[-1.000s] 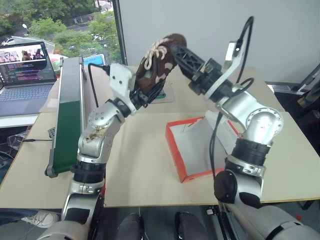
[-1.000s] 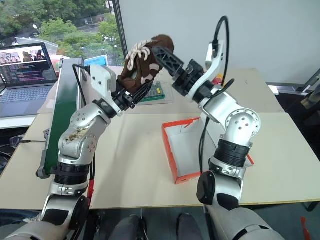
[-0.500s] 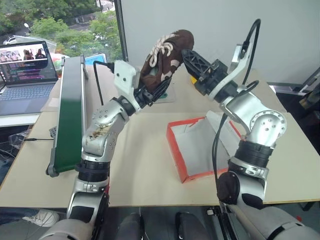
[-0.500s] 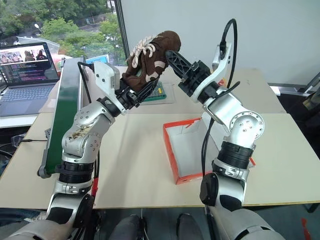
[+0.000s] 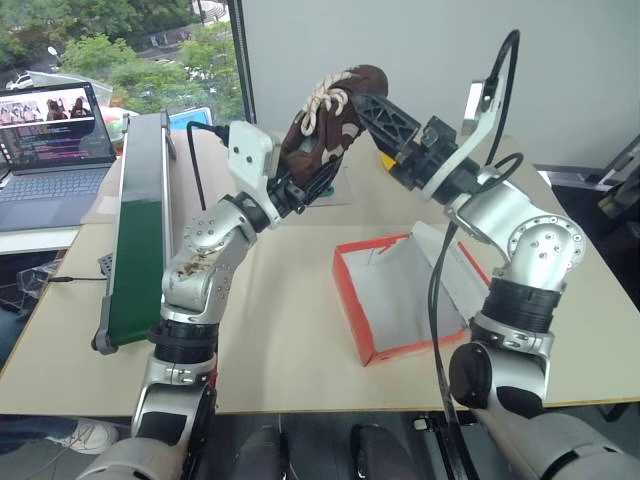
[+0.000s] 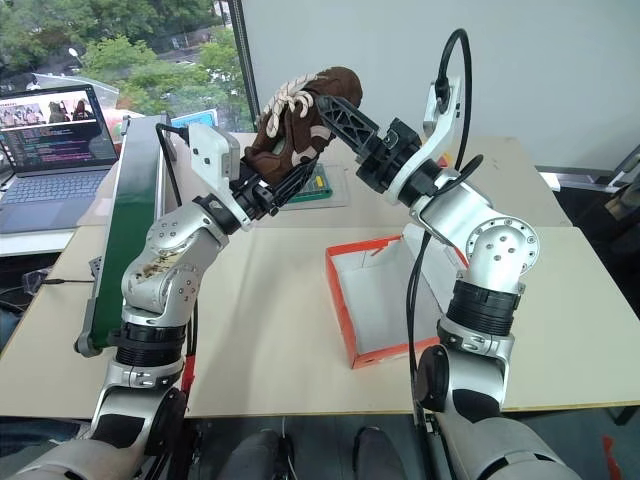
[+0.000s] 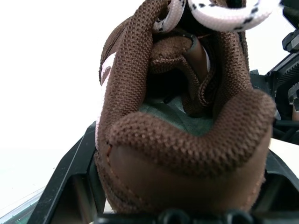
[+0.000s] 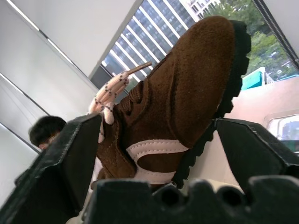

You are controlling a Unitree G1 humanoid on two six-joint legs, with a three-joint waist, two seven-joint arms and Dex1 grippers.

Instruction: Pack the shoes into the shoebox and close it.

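Flat red-orange cardboard shoebox (image 5: 400, 300): open on the beige table (image 5: 290, 330), white inside, no shoe in it. Dark brown lace-up shoe (image 5: 325, 120) with cream laces: held aloft above the table behind the box, heel clamped in the raised left gripper (image 5: 300, 185). Right gripper (image 6: 325, 105): raised alongside, fingers spread wide either side of the shoe's toe, and half a second ago they were already wide open beside it.

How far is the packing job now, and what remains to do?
Nothing is packed yet: the shoebox lies open on the table and looks empty. In hand: the left gripper holds one brown shoe raised above the table, and the right gripper stands open around its toe. Left: lower the shoes in, then close the box.
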